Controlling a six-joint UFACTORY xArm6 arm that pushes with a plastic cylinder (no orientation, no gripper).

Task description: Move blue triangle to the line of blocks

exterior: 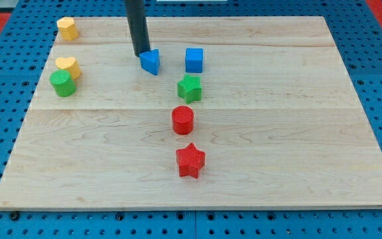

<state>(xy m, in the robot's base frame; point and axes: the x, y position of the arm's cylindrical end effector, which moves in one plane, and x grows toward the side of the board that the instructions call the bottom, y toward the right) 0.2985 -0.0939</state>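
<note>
The blue triangle (151, 62) lies near the top middle of the wooden board (297, 133). My tip (141, 53) touches its upper left edge. To its right a line of blocks runs down the board: a blue cube (193, 60), a green star (190, 87), a red cylinder (183, 120) and a red star (190, 160). The triangle sits about one block's width left of the blue cube, level with it.
A yellow block (67, 28) sits at the board's top left corner. A yellow heart (68, 66) and a green cylinder (63, 83) touch each other at the left edge. Blue pegboard (377, 40) surrounds the board.
</note>
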